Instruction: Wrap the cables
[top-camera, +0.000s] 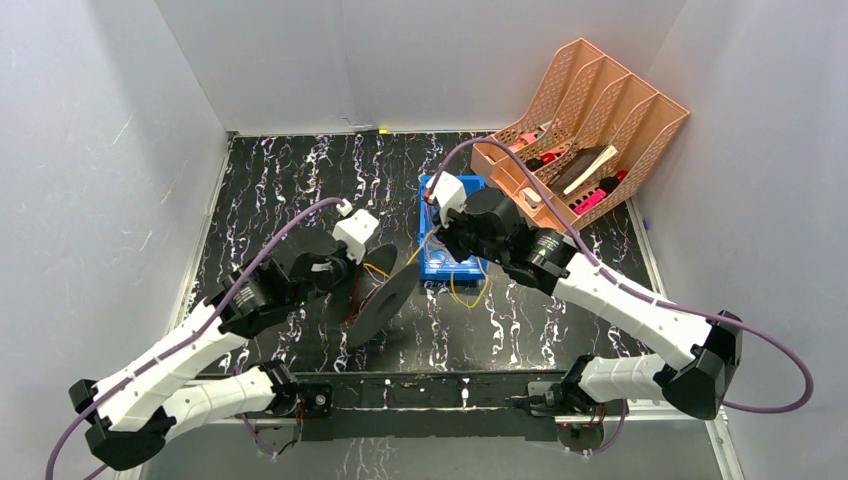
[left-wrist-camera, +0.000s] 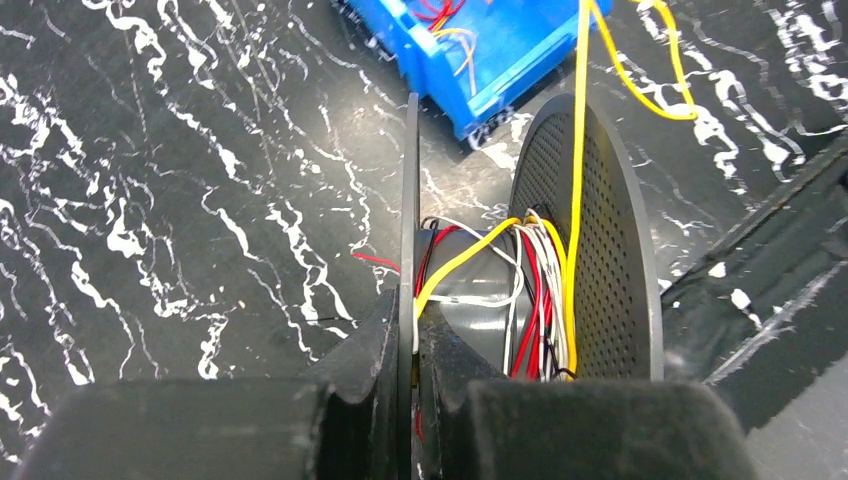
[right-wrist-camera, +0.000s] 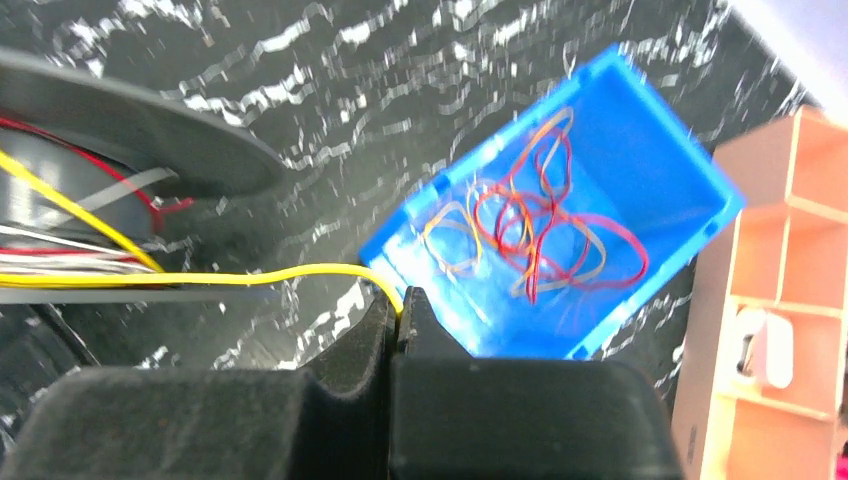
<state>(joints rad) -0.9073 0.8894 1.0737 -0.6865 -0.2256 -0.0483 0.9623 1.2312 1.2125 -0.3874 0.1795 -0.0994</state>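
A dark grey spool (top-camera: 385, 300) is held in the air over the table's middle, wound with red, white and yellow cables (left-wrist-camera: 535, 300). My left gripper (left-wrist-camera: 410, 310) is shut on the spool's thin left flange (left-wrist-camera: 411, 180); in the top view it (top-camera: 350, 270) sits left of the spool. A yellow cable (right-wrist-camera: 250, 275) runs from the spool (right-wrist-camera: 130, 120) to my right gripper (right-wrist-camera: 402, 305), which is shut on it beside the blue bin (right-wrist-camera: 630, 160). In the left wrist view the same cable (left-wrist-camera: 577, 150) crosses the perforated right flange (left-wrist-camera: 600, 250). My right gripper (top-camera: 440, 240) hovers over the bin.
The blue bin (top-camera: 450, 268) holds several loose red and yellow cables (right-wrist-camera: 530, 220). A peach divided organiser (top-camera: 590, 110) with small items stands at the back right. A slack yellow loop (top-camera: 465, 297) lies in front of the bin. White walls enclose the table.
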